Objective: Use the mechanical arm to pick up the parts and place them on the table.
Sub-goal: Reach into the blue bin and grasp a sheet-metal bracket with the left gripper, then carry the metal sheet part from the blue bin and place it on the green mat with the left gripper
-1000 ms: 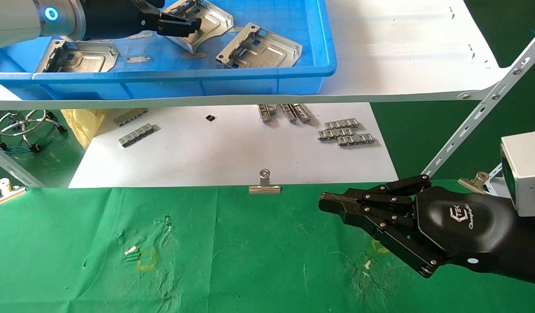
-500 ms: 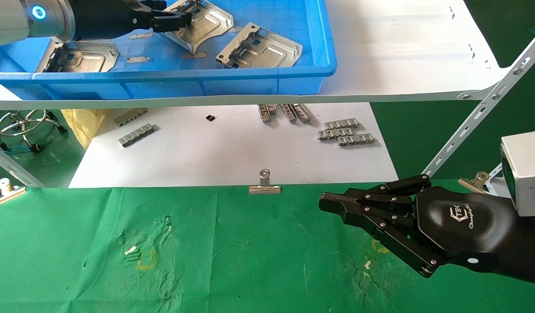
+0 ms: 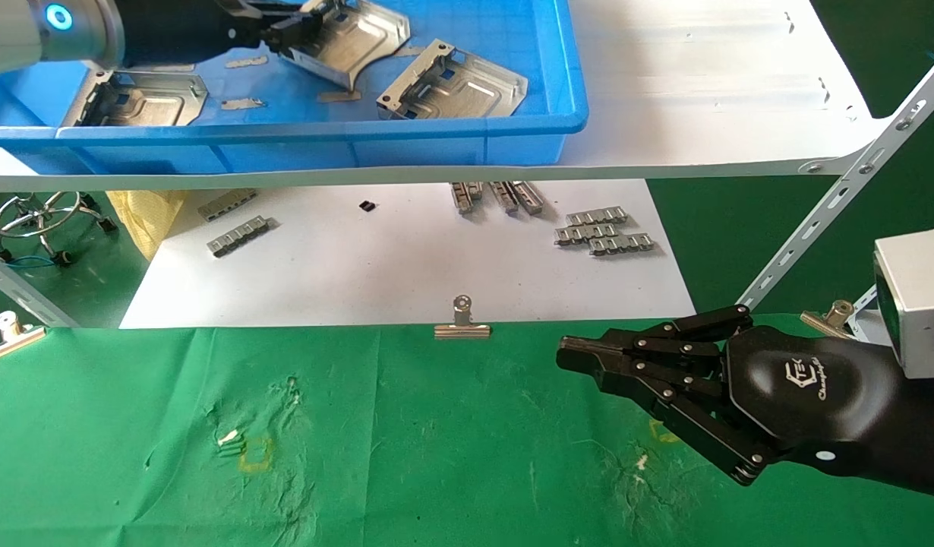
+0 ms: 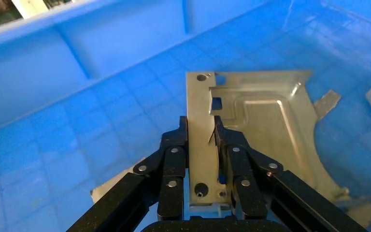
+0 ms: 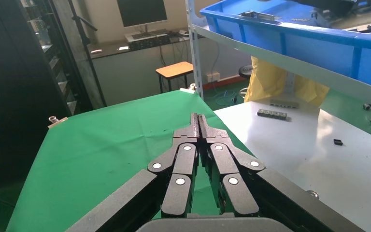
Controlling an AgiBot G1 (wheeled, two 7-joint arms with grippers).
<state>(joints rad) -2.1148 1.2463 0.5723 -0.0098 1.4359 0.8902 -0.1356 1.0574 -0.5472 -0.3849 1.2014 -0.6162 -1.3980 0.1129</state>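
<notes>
My left gripper (image 3: 288, 29) is inside the blue tray (image 3: 361, 129) on the shelf at the far left. It is closing on the folded edge of a silvery sheet-metal part (image 3: 353, 42), which is tilted; in the left wrist view my left gripper (image 4: 201, 128) has its fingers on both sides of that part (image 4: 261, 116). Two more parts lie in the tray, one at the left (image 3: 144, 99) and one at the right (image 3: 452, 82). My right gripper (image 3: 569, 355) is shut and empty, well above the green table (image 3: 399, 456) at the right; it also shows in the right wrist view (image 5: 199, 120).
A white board (image 3: 406, 266) below the shelf carries small grey ridged strips (image 3: 604, 232). A silver binder clip (image 3: 462, 323) sits on the cloth's far edge. A slanted shelf strut (image 3: 847, 190) rises at the right. Small scraps lie on the tray floor.
My left gripper has closed most of the way on the part's edge. The right arm has not moved.
</notes>
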